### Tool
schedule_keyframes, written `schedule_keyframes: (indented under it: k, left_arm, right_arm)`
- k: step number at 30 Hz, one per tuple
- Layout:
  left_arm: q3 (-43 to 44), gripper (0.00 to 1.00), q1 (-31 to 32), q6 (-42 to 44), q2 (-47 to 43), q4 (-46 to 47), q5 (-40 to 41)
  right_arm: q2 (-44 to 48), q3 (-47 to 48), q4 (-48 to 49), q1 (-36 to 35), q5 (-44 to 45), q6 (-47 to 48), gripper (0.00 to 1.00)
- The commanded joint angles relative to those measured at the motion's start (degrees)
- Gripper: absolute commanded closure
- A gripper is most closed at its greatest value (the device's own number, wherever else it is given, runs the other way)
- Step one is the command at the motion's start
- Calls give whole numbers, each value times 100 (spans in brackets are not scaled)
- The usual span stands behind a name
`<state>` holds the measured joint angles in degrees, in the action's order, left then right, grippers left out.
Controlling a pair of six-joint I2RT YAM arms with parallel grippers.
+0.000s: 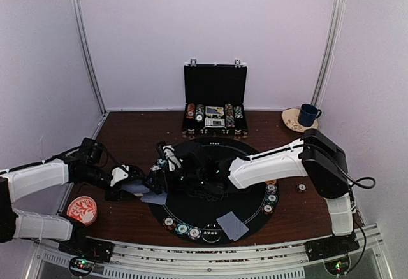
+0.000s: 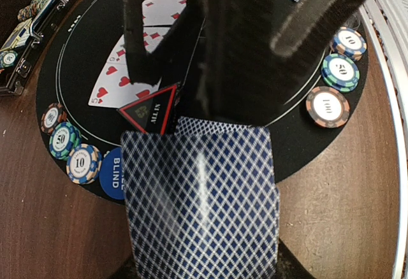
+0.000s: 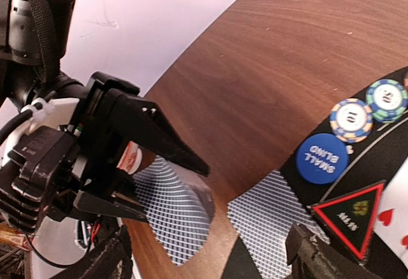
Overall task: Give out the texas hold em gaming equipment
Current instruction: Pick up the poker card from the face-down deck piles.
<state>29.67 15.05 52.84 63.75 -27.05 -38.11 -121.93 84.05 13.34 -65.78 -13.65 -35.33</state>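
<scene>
My left gripper (image 1: 136, 184) is shut on a deck of grey-blue-backed cards (image 2: 199, 209) just left of the round black mat (image 1: 245, 151). The right wrist view shows the deck (image 3: 175, 218) between its fingers. My right gripper (image 1: 160, 179) is open and empty, its fingers (image 2: 136, 34) spread wide above a single face-down card (image 3: 274, 221) on the mat's left edge. Beside that card lie the red triangle marker (image 2: 152, 110), a blue blind disc (image 3: 320, 158), striped chips (image 2: 80, 163) and face-up heart cards (image 2: 131, 69). Another face-down card (image 1: 233, 225) lies at the mat's front.
The open black briefcase (image 1: 215, 104) with chip rows stands behind the mat. A blue mug (image 1: 310, 114) is at the back right. A red-and-white dish (image 1: 81, 209) lies at the front left. More chips (image 1: 271, 197) line the mat's right and front rim.
</scene>
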Motion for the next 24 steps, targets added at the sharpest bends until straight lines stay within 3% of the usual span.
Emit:
schedule_keyframes:
  k: [1, 9, 11, 21, 24]
  left_arm:
    - [12, 86, 7, -8, -11, 147, -76]
    - [14, 86, -2, 15, -12, 112, -99]
    - [7, 86, 6, 29, -11, 112, -93]
    - [18, 86, 1, 44, 43, 109, -105]
    - [18, 86, 1, 42, 50, 112, -100]
  right_arm:
    - [-296, 289, 265, -26, -324, -94, 18]
    - [-711, 1261, -807, -16, 51, 808, 25]
    - [-782, 1423, -1004, -7, 34, 1014, 33]
    - [-601, 1351, -1213, 54, -316, 1574, 48]
    - [-587, 1367, -1225, 52, -526, 1670, 59]
